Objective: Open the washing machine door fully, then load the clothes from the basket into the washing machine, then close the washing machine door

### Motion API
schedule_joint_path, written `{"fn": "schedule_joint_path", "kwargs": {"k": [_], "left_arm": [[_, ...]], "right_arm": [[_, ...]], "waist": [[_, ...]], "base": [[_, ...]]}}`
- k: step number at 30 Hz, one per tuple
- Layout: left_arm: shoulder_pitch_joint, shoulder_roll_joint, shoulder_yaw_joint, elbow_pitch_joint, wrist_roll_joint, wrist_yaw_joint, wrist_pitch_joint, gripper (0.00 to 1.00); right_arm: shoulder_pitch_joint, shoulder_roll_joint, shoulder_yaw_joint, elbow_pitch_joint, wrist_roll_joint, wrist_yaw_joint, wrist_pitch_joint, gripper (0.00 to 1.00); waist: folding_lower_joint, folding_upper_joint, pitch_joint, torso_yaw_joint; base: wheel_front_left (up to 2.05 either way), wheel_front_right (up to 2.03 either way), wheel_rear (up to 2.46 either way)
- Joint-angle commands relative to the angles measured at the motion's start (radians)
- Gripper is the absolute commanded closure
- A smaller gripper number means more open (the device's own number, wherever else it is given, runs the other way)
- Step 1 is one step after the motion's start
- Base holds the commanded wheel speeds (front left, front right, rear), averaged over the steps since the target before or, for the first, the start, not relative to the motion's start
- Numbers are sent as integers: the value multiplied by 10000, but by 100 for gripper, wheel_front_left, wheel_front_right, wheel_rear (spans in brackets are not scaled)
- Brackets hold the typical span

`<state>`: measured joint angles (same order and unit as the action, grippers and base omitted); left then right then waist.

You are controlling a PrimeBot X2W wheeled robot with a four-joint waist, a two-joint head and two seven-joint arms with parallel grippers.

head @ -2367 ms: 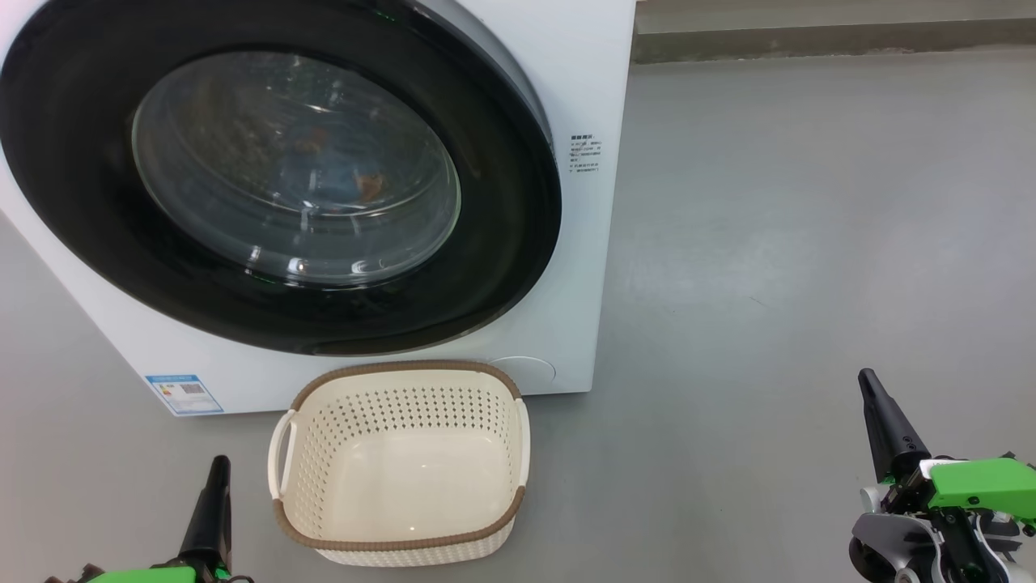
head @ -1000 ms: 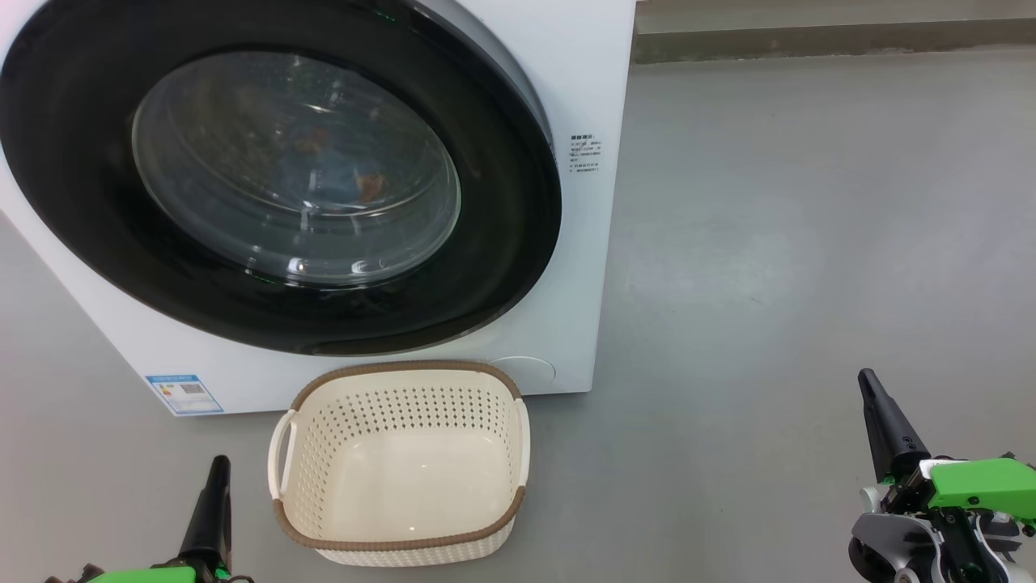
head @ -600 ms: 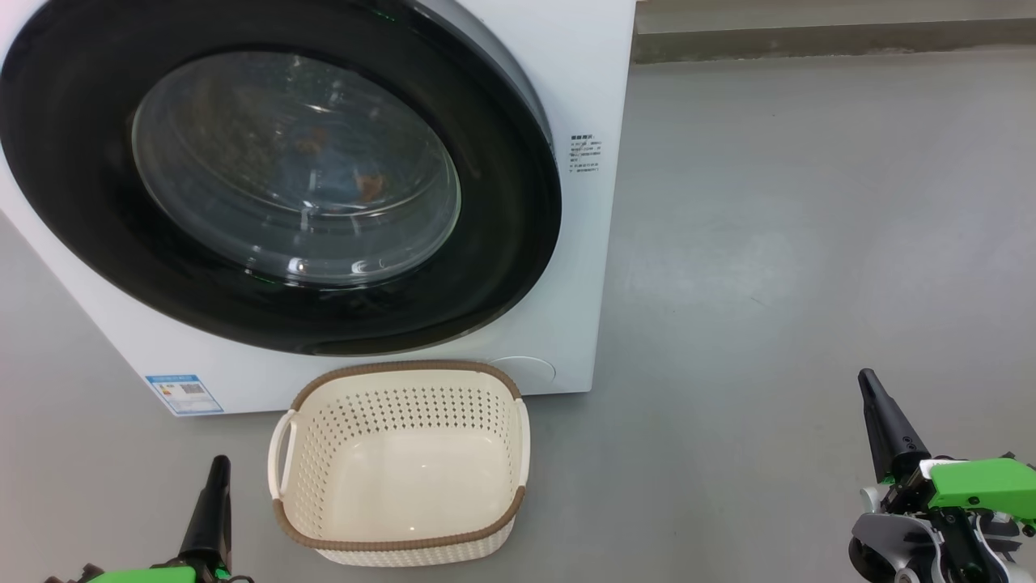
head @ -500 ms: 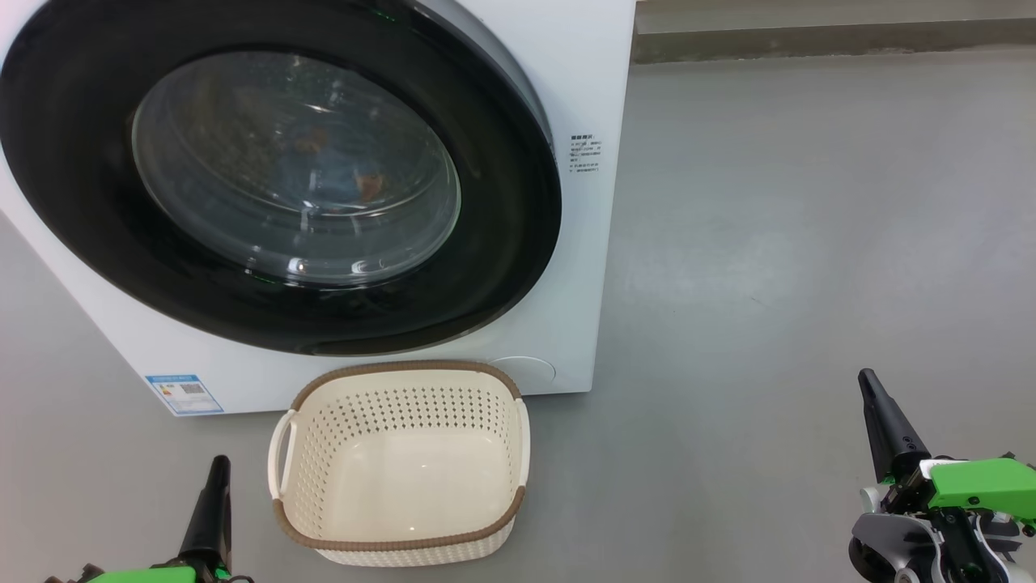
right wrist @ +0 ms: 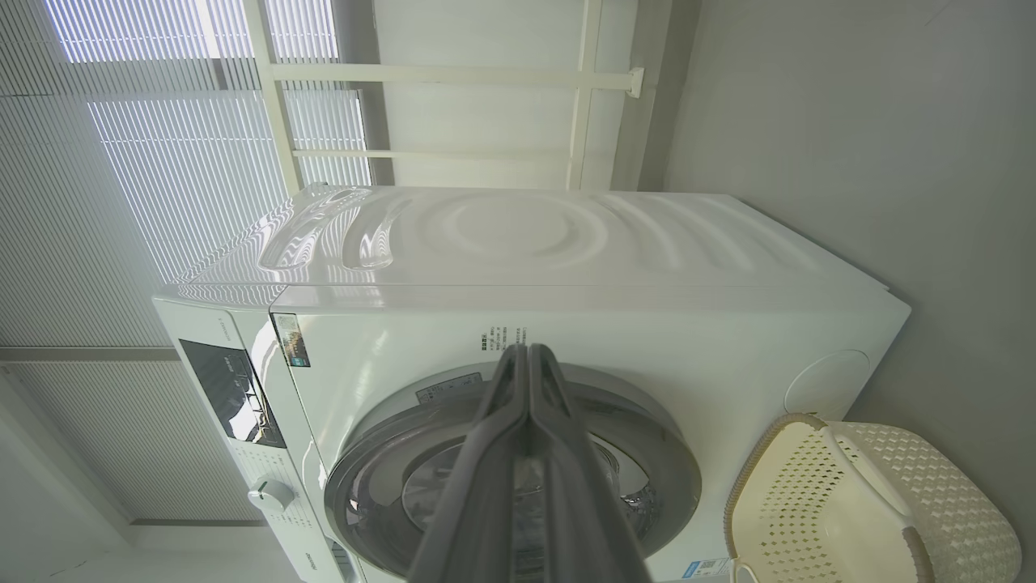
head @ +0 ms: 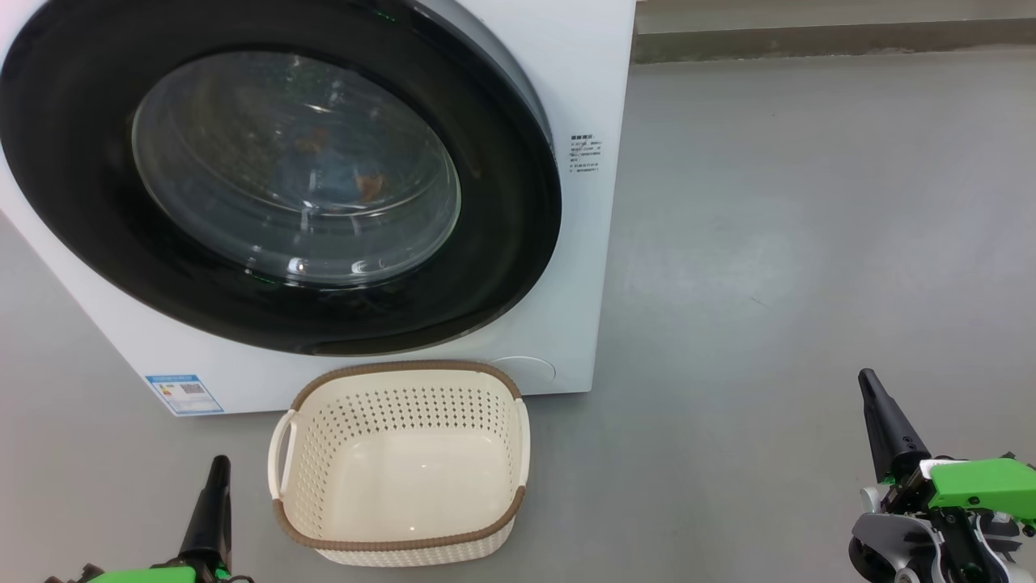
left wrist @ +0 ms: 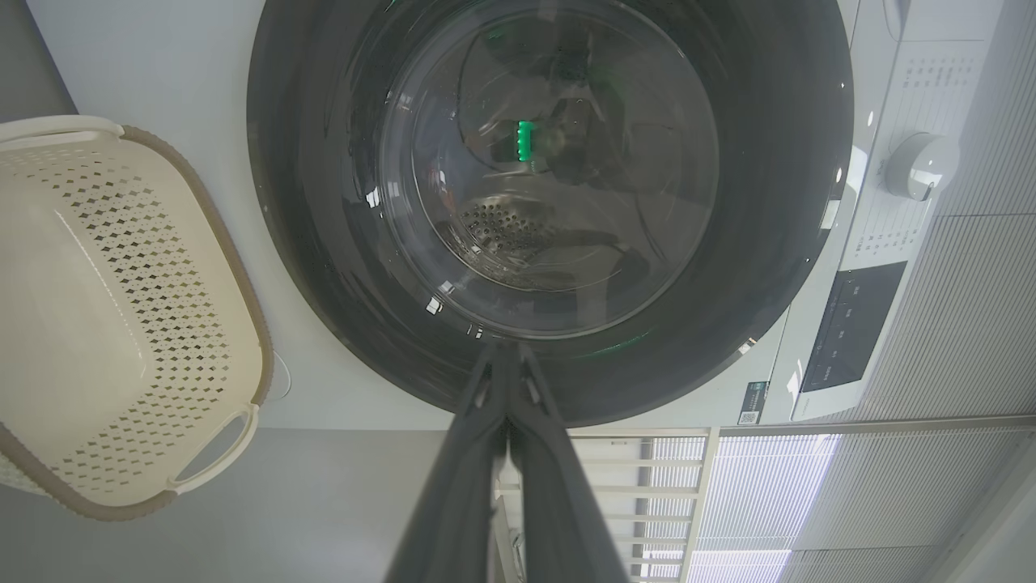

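From the head: the washer [head: 587, 267] stands on the grey floor [head: 769, 243], far and left; its door [head: 502, 202] sits shut against the front; behind the glass, blue clothes [head: 348, 174] with an orange-brown patch lie in the drum; the basket [head: 405, 366] stands on the floor just near of the washer, below the door, its bare cream bottom showing. The left tool [head: 218, 465] hangs near left, just beside the basket's left handle but apart from it, fingers pressed together on nothing; the right tool [head: 868, 380] hangs near right, well apart from basket and washer, also pinched closed and holding nothing.

From the left wrist: the closed fingers point at the door's black rim; the basket lies off to that view's left.

From the right wrist: the closed fingers point at the washer's front above the door; the basket shows at the lower right corner.
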<state>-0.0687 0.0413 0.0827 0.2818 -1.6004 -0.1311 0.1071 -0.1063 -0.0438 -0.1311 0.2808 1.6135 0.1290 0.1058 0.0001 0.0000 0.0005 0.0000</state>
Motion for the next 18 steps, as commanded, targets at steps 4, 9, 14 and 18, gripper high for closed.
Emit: {"fn": "schedule_joint_path", "kwargs": {"k": [4, 9, 14, 18], "left_arm": [[-463, 89, 325, -310, -70, 4, 70, 100], [-463, 89, 325, -310, -70, 4, 70, 100], [-463, 89, 325, -310, -70, 4, 70, 100], [-463, 89, 325, -310, -70, 4, 70, 100]], "right_arm": [[-83, -93, 195, -304, -29, 17, 53, 100], [-84, -92, 194, -304, -30, 17, 55, 100], [-84, -91, 192, -304, -32, 17, 56, 100], [-84, -90, 191, -304, -33, 17, 57, 100]], "waist": [[-1, 0, 0, 0], [-1, 0, 0, 0], [-1, 0, 0, 0], [-1, 0, 0, 0]], "base": [[0, 0, 0], [0, 0, 0], [0, 0, 0], [0, 0, 0]]}}
